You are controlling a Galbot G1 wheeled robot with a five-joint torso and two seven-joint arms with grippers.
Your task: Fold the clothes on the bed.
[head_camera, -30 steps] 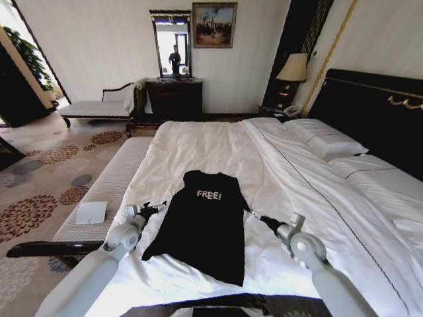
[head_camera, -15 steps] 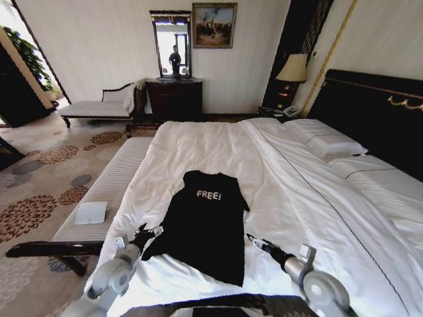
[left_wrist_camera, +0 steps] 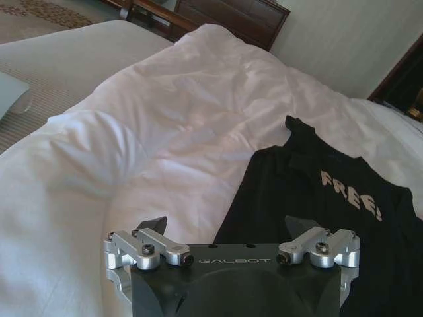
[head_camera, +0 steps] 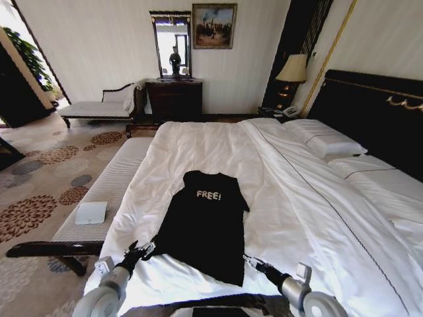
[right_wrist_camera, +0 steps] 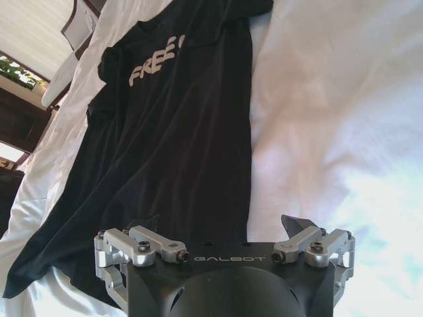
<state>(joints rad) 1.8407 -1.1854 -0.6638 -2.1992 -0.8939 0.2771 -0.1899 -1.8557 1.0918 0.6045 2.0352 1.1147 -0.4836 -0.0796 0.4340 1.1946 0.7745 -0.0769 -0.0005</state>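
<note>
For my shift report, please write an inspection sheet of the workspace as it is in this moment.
Surface: bed, white duvet, rumpled.
Job's things: black T-shirt lies flat, right sleeve sticking out, "FREE!" facing up.
Clutter: nothing seen on the bed.
Grippers: left gripper at the shirt's lower left corner, fingers open; right gripper at its lower right corner, fingers open. Neither holds fabric.
Cables: nothing seen.
Surroundings: bench carrying a white pad, dresser, lamp.

Pale grey rounded arms, silver cylindrical wrist joints, left pincer (left_wrist_camera: 227, 228) and right pincer (right_wrist_camera: 225, 224) with black bodies marked GALBOT, silver screwed linkages, black pointed fingertips (left_wrist_camera: 156, 223)
</note>
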